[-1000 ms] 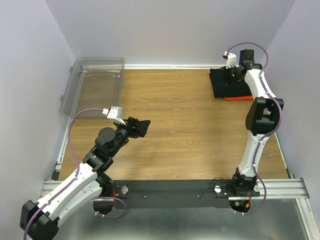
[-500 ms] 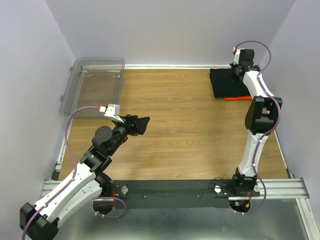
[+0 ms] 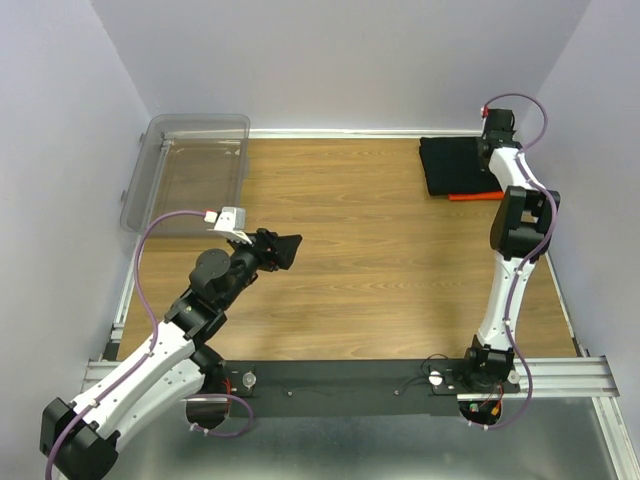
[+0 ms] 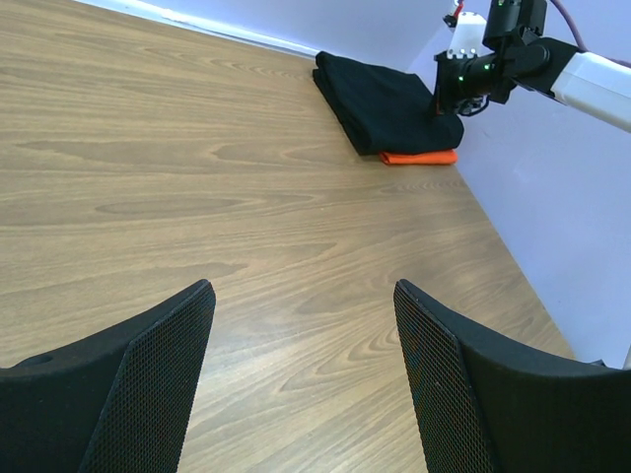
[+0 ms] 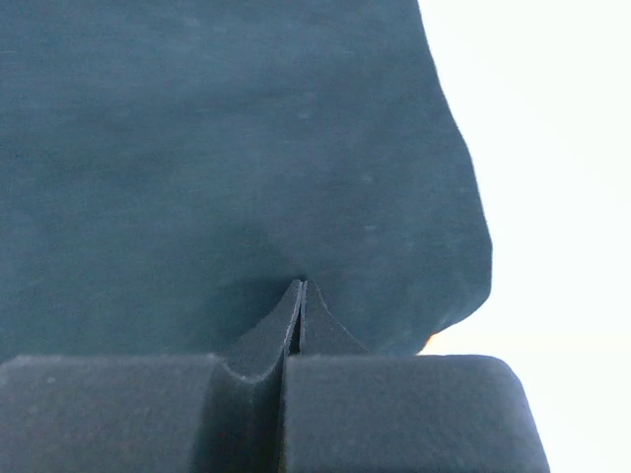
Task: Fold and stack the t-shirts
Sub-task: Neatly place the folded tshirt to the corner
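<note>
Stacking looks done: black tee (image 5: 217,148) just ahead of R pincer (image 5: 299,286), orange tee (image 4: 419,157) under. R pincer pinched closed, L pincer (image 4: 301,288) gaping. Next: back off w/o snagging.

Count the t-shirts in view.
2. Black t-shirt, folded, at the table's far right corner; orange t-shirt under it, only its near edge showing. More could be hidden between them.

Right tool (image 5: 299,296): fingers pressed flat together, tips against dark cloth.
Black t-shirt (image 5: 217,148): fills most of the frame.
Orange t-shirt (image 5: 427,342): sliver peeking beneath.
</note>
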